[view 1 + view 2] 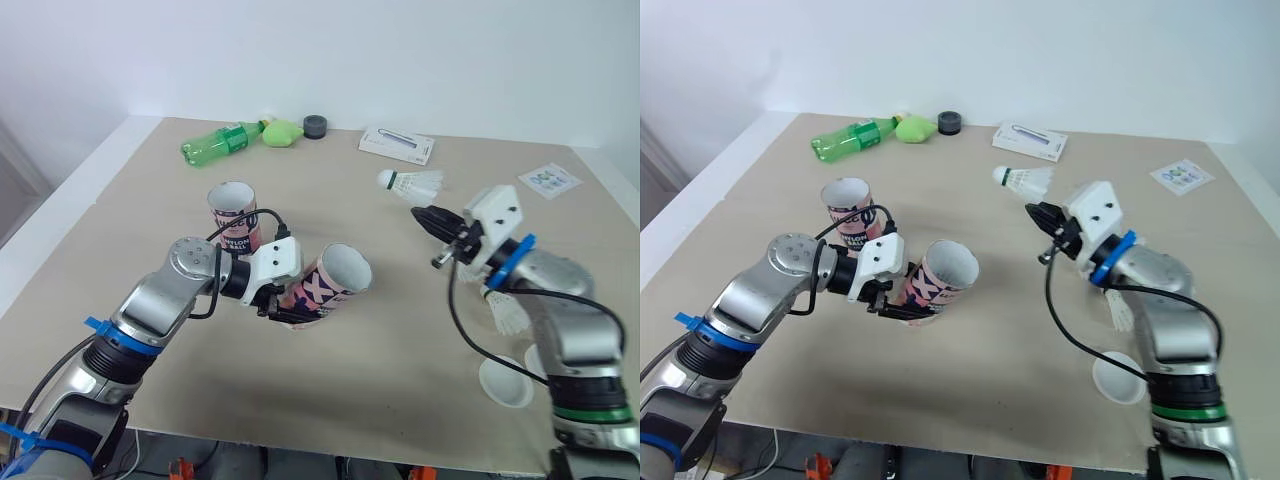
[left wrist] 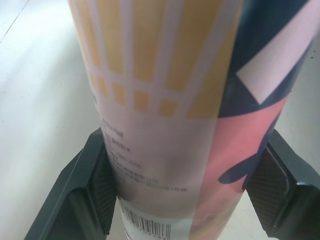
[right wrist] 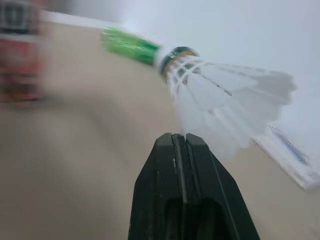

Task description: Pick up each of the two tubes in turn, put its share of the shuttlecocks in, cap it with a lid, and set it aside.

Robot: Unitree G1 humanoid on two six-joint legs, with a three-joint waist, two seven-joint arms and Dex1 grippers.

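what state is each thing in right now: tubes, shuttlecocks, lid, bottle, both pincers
held tube: tilted, mouth open, uncapped
left pincer: shut on held tube
second tube: standing upright, mouth open
held shuttlecock: lifted, pinched by its skirt
right pincer: shut on held shuttlecock
other shuttlecock: lying loose beside right arm
lid: lying loose, on neither tube
green bottle: lying on its side

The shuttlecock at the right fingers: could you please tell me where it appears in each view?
Left eye view: shuttlecock right of centre, at the right gripper's tip.
Right eye view: just above centre, at the same tip.
Left wrist view: not in it.
Right wrist view: just beyond the shut fingers.
Shared landmark: the green bottle behind it.
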